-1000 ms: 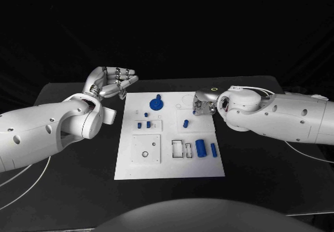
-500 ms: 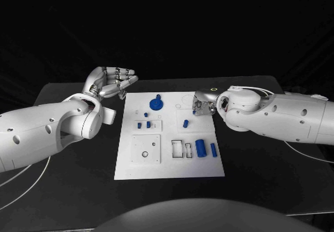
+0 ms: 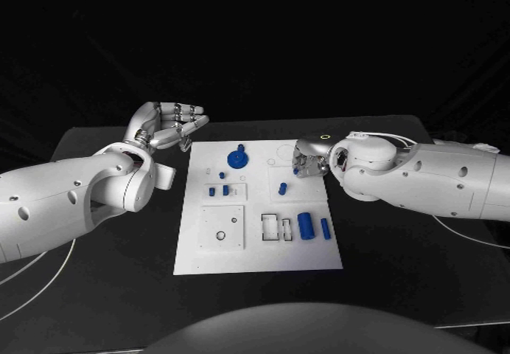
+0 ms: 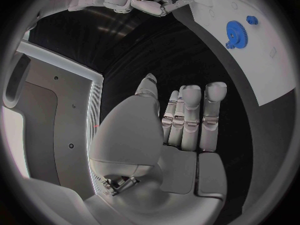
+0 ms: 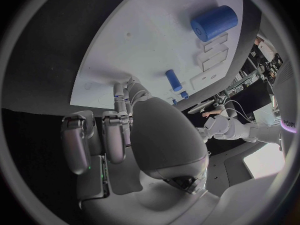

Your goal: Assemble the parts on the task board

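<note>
The white task board (image 3: 260, 247) lies mid-table. On it are a blue gear (image 3: 238, 157), three small blue pieces (image 3: 219, 190), a blue peg (image 3: 284, 188) and, side by side, a thick blue cylinder (image 3: 306, 225) and a slim one (image 3: 325, 228). My left hand (image 3: 170, 122) is raised off the board's far left corner; the left wrist view shows its fingers (image 4: 190, 115) straight and holding nothing. My right hand (image 3: 310, 158) sits at the board's far right edge, in plain view. Its fingertips (image 5: 122, 90) hover over the board (image 5: 144, 45); whether they hold something is hidden.
Black table (image 3: 117, 251) lies bare on both sides of the board. White recessed plates and slots (image 3: 223, 225) take up the board's near half. The left wrist view shows the gear (image 4: 236, 33) and my right hand (image 4: 156, 0) across the board.
</note>
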Action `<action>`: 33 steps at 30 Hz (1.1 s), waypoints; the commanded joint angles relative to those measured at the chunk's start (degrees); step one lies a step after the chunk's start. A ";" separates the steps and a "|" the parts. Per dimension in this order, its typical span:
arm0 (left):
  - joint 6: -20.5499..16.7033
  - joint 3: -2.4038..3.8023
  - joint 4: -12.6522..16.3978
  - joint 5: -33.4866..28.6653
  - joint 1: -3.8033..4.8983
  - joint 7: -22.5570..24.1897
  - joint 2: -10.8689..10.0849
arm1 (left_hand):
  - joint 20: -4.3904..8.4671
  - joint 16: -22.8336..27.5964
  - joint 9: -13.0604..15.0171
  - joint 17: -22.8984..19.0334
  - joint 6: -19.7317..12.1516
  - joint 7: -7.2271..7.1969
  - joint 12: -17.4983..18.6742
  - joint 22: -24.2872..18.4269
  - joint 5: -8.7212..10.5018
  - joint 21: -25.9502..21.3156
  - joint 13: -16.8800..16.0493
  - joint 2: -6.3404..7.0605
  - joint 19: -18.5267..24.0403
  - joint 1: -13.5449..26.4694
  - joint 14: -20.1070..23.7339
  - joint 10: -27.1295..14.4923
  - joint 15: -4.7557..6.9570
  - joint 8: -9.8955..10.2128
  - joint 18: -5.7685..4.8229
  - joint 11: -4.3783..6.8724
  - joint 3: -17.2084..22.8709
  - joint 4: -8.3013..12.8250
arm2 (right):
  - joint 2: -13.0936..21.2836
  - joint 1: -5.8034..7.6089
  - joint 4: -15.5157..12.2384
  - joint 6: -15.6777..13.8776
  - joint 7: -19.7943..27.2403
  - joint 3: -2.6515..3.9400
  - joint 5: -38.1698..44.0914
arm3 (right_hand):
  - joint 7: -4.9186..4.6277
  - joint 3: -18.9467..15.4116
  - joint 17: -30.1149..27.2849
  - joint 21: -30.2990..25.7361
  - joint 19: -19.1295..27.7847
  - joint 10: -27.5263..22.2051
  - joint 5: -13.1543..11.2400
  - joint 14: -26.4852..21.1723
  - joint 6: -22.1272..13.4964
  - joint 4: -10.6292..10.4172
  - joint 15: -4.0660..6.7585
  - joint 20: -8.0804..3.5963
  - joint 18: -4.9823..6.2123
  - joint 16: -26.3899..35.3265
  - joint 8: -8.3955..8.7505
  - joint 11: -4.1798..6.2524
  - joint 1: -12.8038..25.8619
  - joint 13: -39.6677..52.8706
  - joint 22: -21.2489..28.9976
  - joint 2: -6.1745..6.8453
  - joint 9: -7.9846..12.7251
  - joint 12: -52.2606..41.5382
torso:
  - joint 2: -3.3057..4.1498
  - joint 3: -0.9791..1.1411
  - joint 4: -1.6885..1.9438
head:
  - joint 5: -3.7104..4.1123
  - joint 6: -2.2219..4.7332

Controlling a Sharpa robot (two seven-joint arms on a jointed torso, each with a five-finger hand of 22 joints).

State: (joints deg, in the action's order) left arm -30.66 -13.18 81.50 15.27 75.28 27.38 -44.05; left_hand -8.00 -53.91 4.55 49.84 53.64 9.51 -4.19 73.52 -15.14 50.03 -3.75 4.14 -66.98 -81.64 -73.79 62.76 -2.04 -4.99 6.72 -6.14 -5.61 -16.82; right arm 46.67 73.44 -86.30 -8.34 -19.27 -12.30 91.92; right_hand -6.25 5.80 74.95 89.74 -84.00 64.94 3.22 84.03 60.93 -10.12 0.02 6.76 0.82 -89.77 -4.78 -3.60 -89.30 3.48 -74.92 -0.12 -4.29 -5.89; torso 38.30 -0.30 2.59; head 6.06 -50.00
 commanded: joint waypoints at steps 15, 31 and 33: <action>0.36 0.04 -0.15 -0.23 0.00 -0.02 0.18 | 0.11 0.36 0.04 -0.11 0.33 -0.07 0.13 -0.19 -0.20 -0.54 -0.06 -0.67 0.08 0.00 -0.22 0.25 0.23 0.37 1.15 0.09 -0.12 0.08 | -0.28 -0.32 0.36 1.23 0.33 -0.15 -1.75 | 0.16 0.81 15.05 0.26 -6.00 0.82 0.14 5.97 0.89 -0.48 0.38 -0.64 -0.82 -0.23 0.05 -0.12 0.24 0.00 -15.08 0.38 -0.02 0.65 | 0.01 -0.02 0.08 | -0.07 0.00; 0.45 0.04 -0.28 -0.23 0.00 -0.13 0.29 | 0.11 0.55 0.04 -0.28 0.31 -0.07 0.14 -0.32 -0.23 -0.86 -0.05 -0.76 0.17 -0.06 -0.18 0.24 0.23 0.38 1.20 0.08 -0.12 0.06 | -0.62 -0.38 0.69 1.41 0.52 -0.15 -2.36 | 0.09 1.10 15.05 0.26 -6.00 1.32 0.13 5.97 1.39 -0.71 0.41 -0.70 -0.82 -0.23 -0.04 -0.11 0.43 0.03 -15.08 0.35 -0.08 0.75 | 0.02 -0.03 0.07 | -0.30 0.00; 0.43 0.04 -0.27 -0.23 0.00 -0.14 0.28 | 0.11 0.55 0.04 -0.28 0.31 -0.07 0.14 -0.32 -0.23 -0.86 -0.05 -0.76 0.17 -0.06 -0.18 0.24 0.23 0.38 1.20 0.08 -0.12 0.06 | -0.67 -0.42 0.73 1.48 0.53 -0.15 -2.39 | 0.09 1.16 15.05 0.26 -6.00 1.43 0.13 5.97 1.51 -0.73 0.42 -0.71 -0.82 -0.23 -0.06 -0.09 0.44 0.03 -15.08 0.37 -0.09 0.76 | 0.05 -0.01 0.08 | -0.31 0.00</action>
State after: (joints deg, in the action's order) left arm -30.64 -13.19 81.17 15.25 75.28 27.02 -43.90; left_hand -8.00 -53.67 4.55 49.61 53.64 9.51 -4.19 73.23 -15.14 49.36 -3.74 3.92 -66.98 -81.87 -73.80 62.75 -2.04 -4.99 7.59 -6.14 -5.61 -16.82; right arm 46.15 73.47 -85.55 -8.45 -19.18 -12.17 90.08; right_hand -6.27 6.58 74.93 89.74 -84.00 66.00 3.22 84.03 62.13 -10.91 0.02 6.35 0.82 -89.77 -4.79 -3.65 -89.28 3.53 -74.91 -0.10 -4.30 -5.46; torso 38.33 -0.33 2.68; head 5.79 -50.00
